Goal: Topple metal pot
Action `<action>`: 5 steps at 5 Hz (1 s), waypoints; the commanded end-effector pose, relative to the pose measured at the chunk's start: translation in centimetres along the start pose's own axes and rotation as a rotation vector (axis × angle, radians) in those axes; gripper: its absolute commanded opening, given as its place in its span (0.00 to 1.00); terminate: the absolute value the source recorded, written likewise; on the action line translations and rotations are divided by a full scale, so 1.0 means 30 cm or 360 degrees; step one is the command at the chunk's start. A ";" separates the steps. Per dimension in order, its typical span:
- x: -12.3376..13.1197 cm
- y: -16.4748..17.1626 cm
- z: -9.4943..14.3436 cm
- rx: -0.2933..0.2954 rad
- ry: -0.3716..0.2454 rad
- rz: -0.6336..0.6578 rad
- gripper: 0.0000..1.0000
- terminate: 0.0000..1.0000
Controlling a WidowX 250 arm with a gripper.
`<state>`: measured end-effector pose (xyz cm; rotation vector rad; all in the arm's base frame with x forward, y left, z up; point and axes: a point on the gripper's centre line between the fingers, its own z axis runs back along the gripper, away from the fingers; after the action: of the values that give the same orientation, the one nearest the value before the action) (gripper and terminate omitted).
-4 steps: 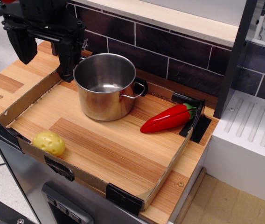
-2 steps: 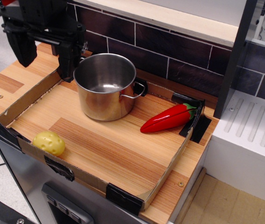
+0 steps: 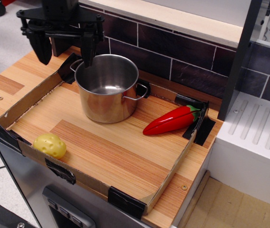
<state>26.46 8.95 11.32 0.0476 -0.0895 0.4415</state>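
Shiny stainless-steel cylindrical pot (image 3: 107, 88) stands upright and empty on the striped wooden table (image 3: 106, 152), in the far part of a shallow cardboard tray (image 3: 30, 97) with black-taped corners. One thin wire loop handle sticks out on its right side. Above the pot's far-left rim hangs the black claw (image 3: 64, 46), its two fingers spread wide; the right finger's (image 3: 87, 47) tip points down right at the pot's rim, while the left finger (image 3: 42, 45) hangs well outside the pot, over the table. Right of the pot lies a glossy red toy chili pepper (image 3: 170, 120), near the tray's far-right corner. A small yellow toy potato (image 3: 50, 145) sits at the tray's near-left wall, well apart from the pot.
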 end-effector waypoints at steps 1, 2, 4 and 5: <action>0.111 0.015 -0.074 0.0020 -0.0084 0.0072 1.00 0.00; 0.110 0.015 -0.121 0.0025 -0.0088 0.0100 1.00 0.00; 0.085 -0.030 -0.178 0.0024 -0.0009 0.0108 1.00 0.00; 0.069 -0.053 -0.208 0.0045 -0.0006 0.0118 1.00 0.00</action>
<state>28.94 8.46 4.44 0.0685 -0.0522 0.5173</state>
